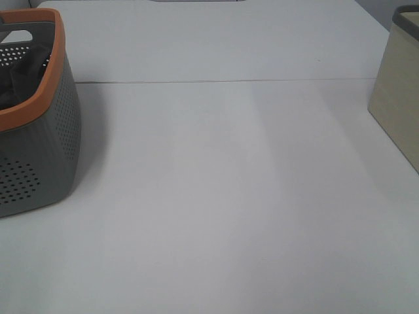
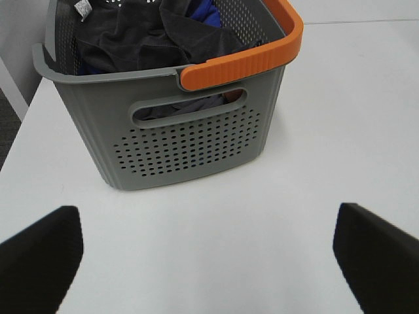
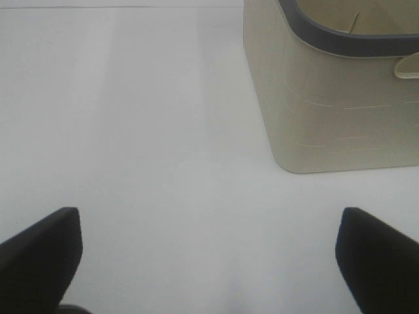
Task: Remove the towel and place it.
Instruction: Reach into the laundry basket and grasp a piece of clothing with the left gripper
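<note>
The dark charcoal towel [image 2: 154, 36] lies crumpled inside a grey perforated basket [image 2: 190, 140] with an orange rim; a small white tag [image 2: 83, 6] shows at one corner. A bit of bright blue cloth [image 2: 206, 12] lies beside it. In the exterior high view the basket [image 1: 39, 157] stands at the far left with the dark towel [image 1: 19, 82] inside. My left gripper [image 2: 209, 261] is open, a short way in front of the basket above the table. My right gripper [image 3: 209, 261] is open and empty, near a beige bin [image 3: 334, 111]. Neither gripper shows in the exterior high view.
The beige bin [image 1: 398, 98] with a dark rim stands at the right edge of the white table [image 1: 222, 196]. A seam [image 1: 222, 82] runs across the table at the back. The table's left edge [image 2: 26, 124] lies close beside the basket.
</note>
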